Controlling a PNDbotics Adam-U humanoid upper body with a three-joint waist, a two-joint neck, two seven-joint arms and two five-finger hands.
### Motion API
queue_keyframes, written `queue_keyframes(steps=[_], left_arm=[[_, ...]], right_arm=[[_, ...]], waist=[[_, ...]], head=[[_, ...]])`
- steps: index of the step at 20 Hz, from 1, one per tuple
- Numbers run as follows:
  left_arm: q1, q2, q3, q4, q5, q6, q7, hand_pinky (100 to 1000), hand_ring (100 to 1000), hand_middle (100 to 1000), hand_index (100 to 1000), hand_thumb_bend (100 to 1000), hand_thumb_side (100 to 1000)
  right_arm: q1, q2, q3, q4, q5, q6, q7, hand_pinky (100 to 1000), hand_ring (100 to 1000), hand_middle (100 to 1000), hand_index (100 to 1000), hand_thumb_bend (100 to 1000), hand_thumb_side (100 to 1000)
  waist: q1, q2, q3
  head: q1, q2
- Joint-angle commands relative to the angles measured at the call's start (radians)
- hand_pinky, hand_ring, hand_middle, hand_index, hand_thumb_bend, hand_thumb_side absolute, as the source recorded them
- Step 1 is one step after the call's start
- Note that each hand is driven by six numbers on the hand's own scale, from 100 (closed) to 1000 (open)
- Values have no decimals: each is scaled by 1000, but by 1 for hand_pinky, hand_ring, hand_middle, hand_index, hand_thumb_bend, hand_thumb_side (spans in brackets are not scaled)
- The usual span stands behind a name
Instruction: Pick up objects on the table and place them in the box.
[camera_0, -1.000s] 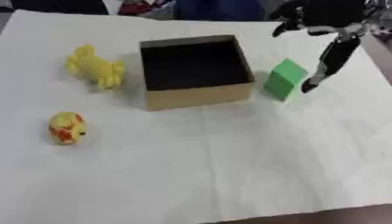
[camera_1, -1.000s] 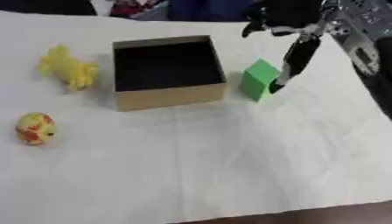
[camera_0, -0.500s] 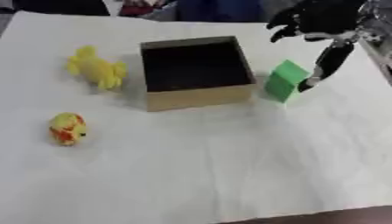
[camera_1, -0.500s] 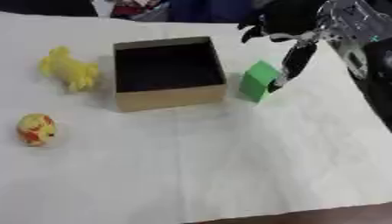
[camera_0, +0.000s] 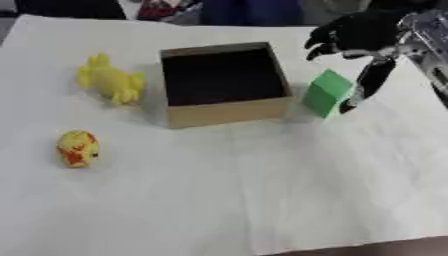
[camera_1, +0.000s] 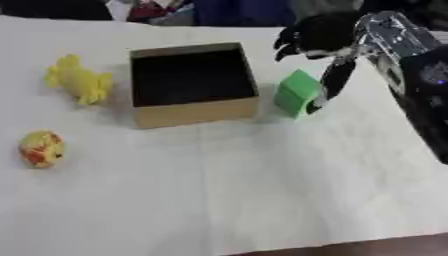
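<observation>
The right hand (camera_0: 363, 35) is in the upper right of the frame, above the green block (camera_0: 328, 93). One long finger or the thumb reaches down along the right side of the block and seems to touch it, while the other fingers are curled above its top. So the hand is spread around the block and does not pinch it yet. Compared with one second ago, the hand has come a little lower and nearer to the block, but the block stays on the white table (camera_0: 262, 200), just to the right of the cardboard box (camera_0: 226, 82). I think the grasp is only starting. The box is empty inside. The yellow toy (camera_0: 109, 80) lies left of the box, and the yellow-red toy (camera_0: 77, 148) is at lower left; both are untouched. The left hand is not seen.
</observation>
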Motion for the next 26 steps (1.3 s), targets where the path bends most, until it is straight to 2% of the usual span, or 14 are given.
queue_keyframes(steps=[1,7,13,19,23,26], left_arm=[[-3,16,7,-16,2,0,3,329,563,570,746,154,1000],[-3,13,7,-16,3,0,3,329,563,570,745,152,1000],[-3,10,5,-16,4,2,3,329,563,571,745,148,1000],[-5,8,5,-16,6,4,3,328,563,571,744,147,1000],[-5,7,6,-16,6,4,3,329,563,571,744,147,1000],[-6,7,6,-16,7,4,3,330,564,571,743,145,1000]], right_arm=[[-28,-12,-14,25,45,-9,-17,898,994,912,893,750,579],[-39,2,-25,71,108,-17,-58,894,991,904,882,741,575],[-49,20,-30,98,132,-27,-93,885,975,872,851,700,563],[-56,34,-29,120,144,-34,-124,868,959,843,824,646,485],[-58,40,-30,135,157,-38,-133,866,953,830,822,547,467],[-60,42,-31,140,161,-42,-133,863,949,805,814,369,409]], waist=[[4,-16,1],[6,-15,2],[6,-14,3],[5,-12,7],[5,-11,8],[5,-11,7]], head=[[-1,-4],[-2,-6],[-4,-9],[-4,-10],[-4,-9],[-4,-10]])
